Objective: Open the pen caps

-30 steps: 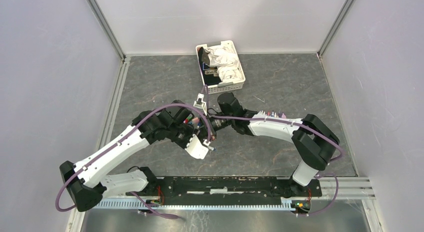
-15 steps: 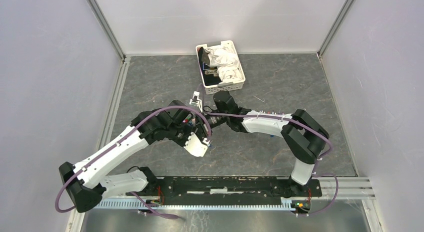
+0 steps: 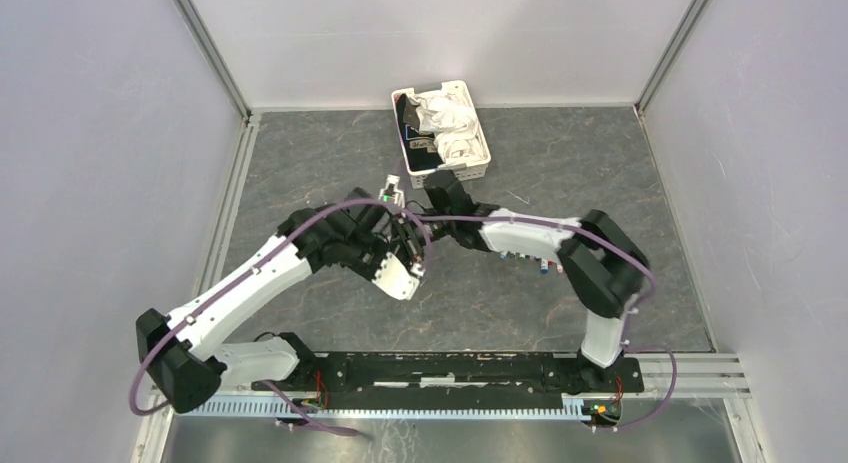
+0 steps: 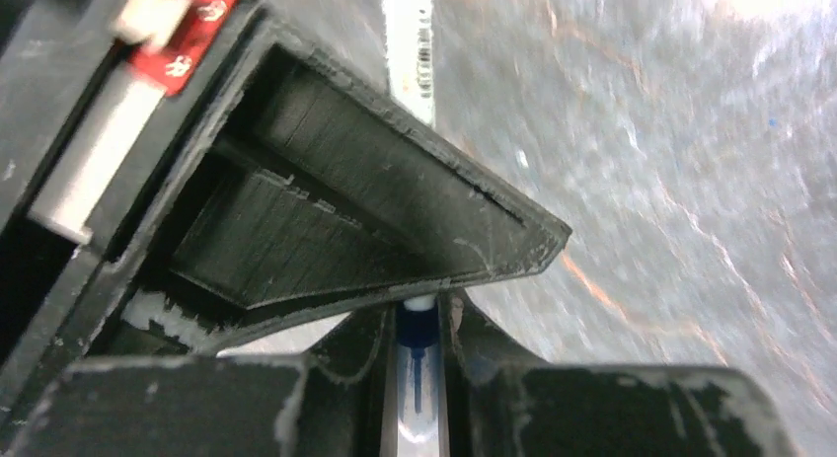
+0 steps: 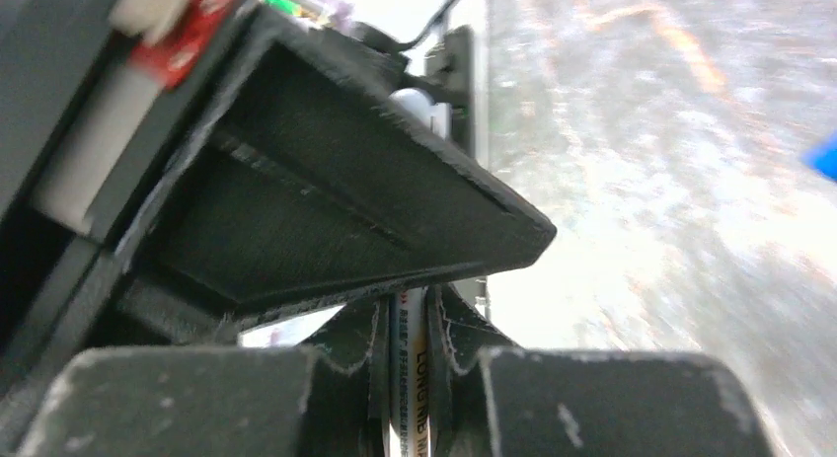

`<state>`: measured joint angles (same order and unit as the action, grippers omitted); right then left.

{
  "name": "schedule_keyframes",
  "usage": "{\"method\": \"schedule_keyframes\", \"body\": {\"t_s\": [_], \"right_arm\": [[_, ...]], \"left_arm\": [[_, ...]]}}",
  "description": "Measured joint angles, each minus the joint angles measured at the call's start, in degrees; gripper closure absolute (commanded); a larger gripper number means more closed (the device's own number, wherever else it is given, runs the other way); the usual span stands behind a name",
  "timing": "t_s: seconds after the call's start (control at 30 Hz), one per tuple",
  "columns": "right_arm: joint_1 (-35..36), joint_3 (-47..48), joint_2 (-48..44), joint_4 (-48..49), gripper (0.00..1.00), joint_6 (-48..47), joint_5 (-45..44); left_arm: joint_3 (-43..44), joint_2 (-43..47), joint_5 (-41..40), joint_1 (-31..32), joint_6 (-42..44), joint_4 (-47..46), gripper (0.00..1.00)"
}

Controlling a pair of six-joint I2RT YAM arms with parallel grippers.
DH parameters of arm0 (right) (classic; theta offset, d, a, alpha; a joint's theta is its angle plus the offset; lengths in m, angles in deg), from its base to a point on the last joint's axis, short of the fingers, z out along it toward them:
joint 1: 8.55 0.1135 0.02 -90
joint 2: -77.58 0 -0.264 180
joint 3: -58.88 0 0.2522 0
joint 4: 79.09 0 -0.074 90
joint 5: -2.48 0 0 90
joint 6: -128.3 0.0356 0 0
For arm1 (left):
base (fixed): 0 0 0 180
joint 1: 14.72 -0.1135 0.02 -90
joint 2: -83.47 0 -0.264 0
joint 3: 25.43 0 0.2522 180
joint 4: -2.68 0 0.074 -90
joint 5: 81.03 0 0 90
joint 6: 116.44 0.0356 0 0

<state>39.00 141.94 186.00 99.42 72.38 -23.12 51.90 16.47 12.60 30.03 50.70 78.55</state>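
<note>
Farthest from the arm bases, the white basket (image 3: 452, 175) stands on the desk (image 3: 600, 173), stuffed with crumpled white material (image 3: 448, 123) and a dark object (image 3: 410, 118) along its left side. Since a second ago both wrists have drawn closer to the basket, meeting just in front of its near-left corner, and the right elbow has swung left; a few loose pens (image 3: 533, 262) lie by the right forearm, right of and nearer than the basket. From above, the fingers are lost among the crowded wrists, but each wrist camera shows its grip: the left gripper (image 4: 419, 309) is clenched on a blue-tipped pen end (image 4: 418, 363), the right gripper (image 5: 407, 309) is clamped on a lettered pen barrel (image 5: 407, 378). Whether these belong to one pen cannot be told
</note>
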Motion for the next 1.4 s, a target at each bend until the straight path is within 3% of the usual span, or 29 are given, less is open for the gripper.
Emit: {"method": "schedule_keyframes", "body": {"t_s": [0.07,0.13,0.17,0.33,0.5,0.7,0.83,0.9,1.03,1.23,1.3,1.4], "right_arm": [[0.02,-6.91,-5.75,0.94,1.0,-2.75,-7.15],[0.81,-24.06,-19.54,18.38,1.0,2.21,-22.69],[0.94,-25.62,-21.16,20.02,1.0,2.82,-23.93],[1.46,-24.2,-22.49,16.28,1.0,-0.55,-23.34],[1.38,-24.94,-22.1,14.45,0.99,-1.33,-20.28],[1.77,-15.82,-14.38,7.26,0.59,-0.28,-10.38],[1.9,-11.04,-10.01,3.13,0.52,3.13,-7.61],[1.81,-10.36,-9.22,3.1,0.56,4.63,-7.56],[1.66,-10.38,-9.14,5.31,0.77,8.35,-7.76],[1.57,-13.44,-9.75,15.74,0.86,13.64,-6.88],[1.33,-13.62,-9.75,17.33,1.0,15.04,-7.04],[1.05,-13.18,-9.38,18.78,1.0,16.22,-6.82]], "left_arm": [[-0.22,-0.22,9.75,-7.32,8.09,-1.16,0.98],[-0.28,-0.85,32.35,-17.94,18.69,-0.9,0.98],[-0.02,-1.16,39.67,-20.24,21.44,-0.35,0.98],[4.83,-1.77,27.06,-11.23,19.08,2.49,0.98],[1.27,0.63,20.85,-5.57,18.23,-0.35,0.98],[1.9,2.03,5.38,6.32,9.77,1.97,0.98],[3.3,0.72,-0.94,10.71,4.17,3.76,0.98],[3.34,0.72,-2.47,10.93,2.08,3.82,0.98],[3.43,0.72,-3.72,10.99,-1.86,3.54,0.98],[4.52,-0.35,-4.13,10.93,-7.61,3.67,0.98],[4.92,-0.63,-4.22,10.93,-8.87,3.67,0.98],[5.6,-0.79,-4.74,10.82,-11.1,3.85,0.98]]}}
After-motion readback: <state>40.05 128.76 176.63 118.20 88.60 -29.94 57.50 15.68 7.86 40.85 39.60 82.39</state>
